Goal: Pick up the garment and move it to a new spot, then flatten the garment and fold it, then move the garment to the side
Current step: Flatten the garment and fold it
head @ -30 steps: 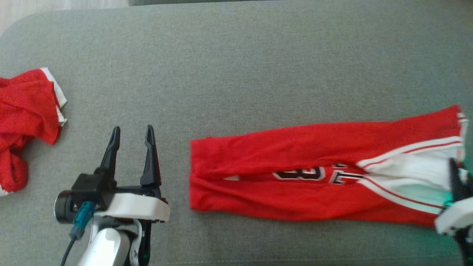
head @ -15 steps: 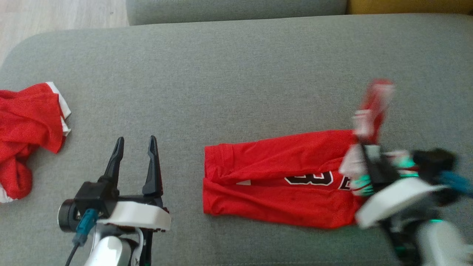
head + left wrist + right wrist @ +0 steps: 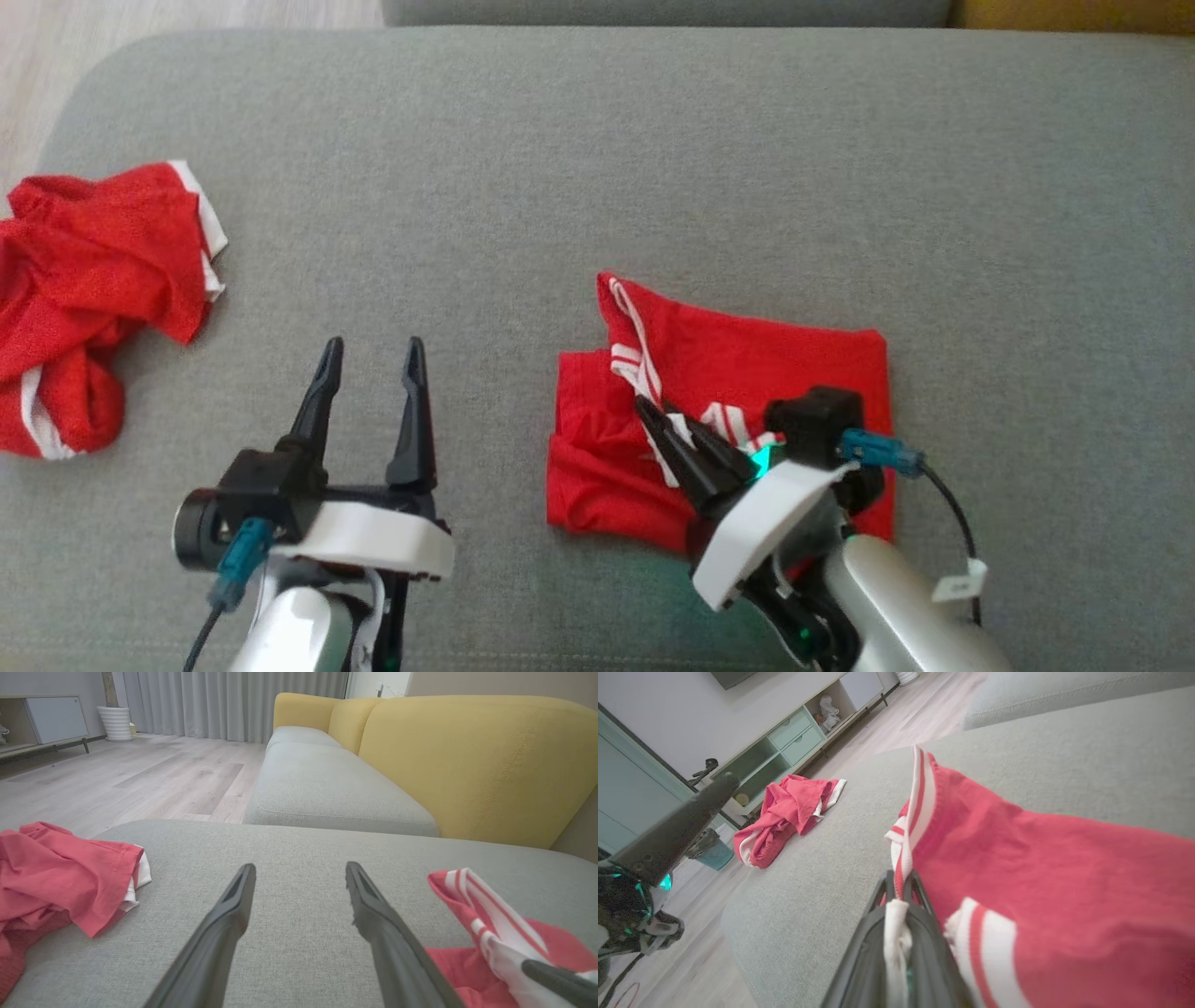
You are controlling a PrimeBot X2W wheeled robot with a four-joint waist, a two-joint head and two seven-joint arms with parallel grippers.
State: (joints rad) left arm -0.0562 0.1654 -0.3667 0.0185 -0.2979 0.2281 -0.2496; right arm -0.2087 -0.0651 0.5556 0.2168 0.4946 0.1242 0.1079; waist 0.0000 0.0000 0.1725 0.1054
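Red jersey [image 3: 747, 364], long a second ago, is lying doubled; I'm clenching its striped hem [image 3: 631, 347] in the right fingers [image 3: 681, 448], left fingers [image 3: 409, 411] hanging spread, empty. Fold nearly done.

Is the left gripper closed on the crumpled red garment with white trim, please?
No: the left gripper has its jaws open over the grey fabric sofa cushion, apart from the crumpled red garment with white trim.

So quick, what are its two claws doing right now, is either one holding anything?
Left gripper: open, holding nothing.
Right gripper: closed, pinching the white-striped edge of the red jersey.
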